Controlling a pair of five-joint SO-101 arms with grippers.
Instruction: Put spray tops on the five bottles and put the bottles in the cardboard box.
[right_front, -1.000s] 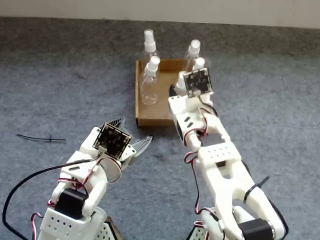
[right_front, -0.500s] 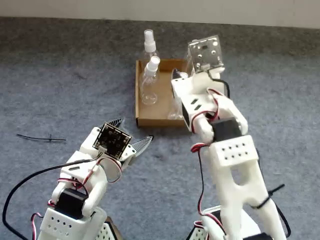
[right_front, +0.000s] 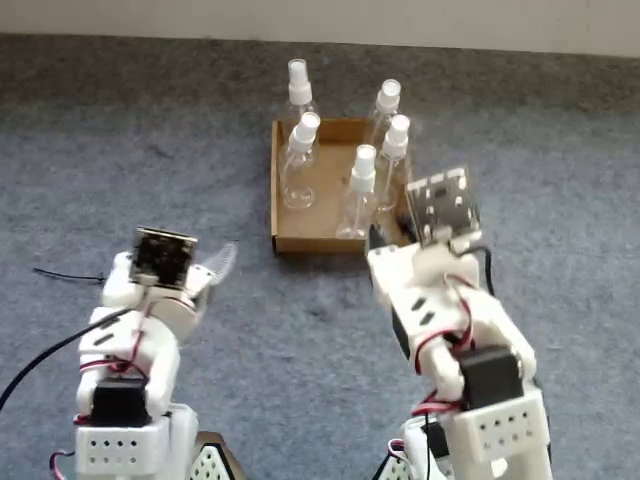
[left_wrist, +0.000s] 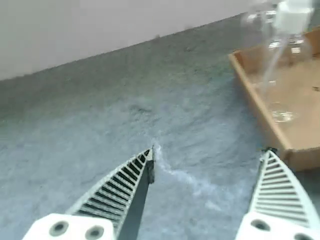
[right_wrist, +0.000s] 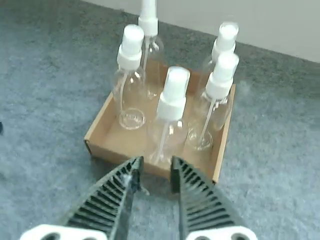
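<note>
Right gripper (right_wrist: 155, 165) is narrowly parted and empty, near the front edge of the cardboard box (right_front: 283, 215). Left gripper (left_wrist: 209, 151) gapes wide, empty. 5 bottles (right_front: 298, 165) stand inside the box. Risk: reaching over topples the front bottle (right_front: 357, 195).

Bottle (left_wrist: 280, 55) blurred, its top seemingly cropped.

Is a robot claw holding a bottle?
No, the left gripper and the right gripper are both empty, short of the bottles.
</note>
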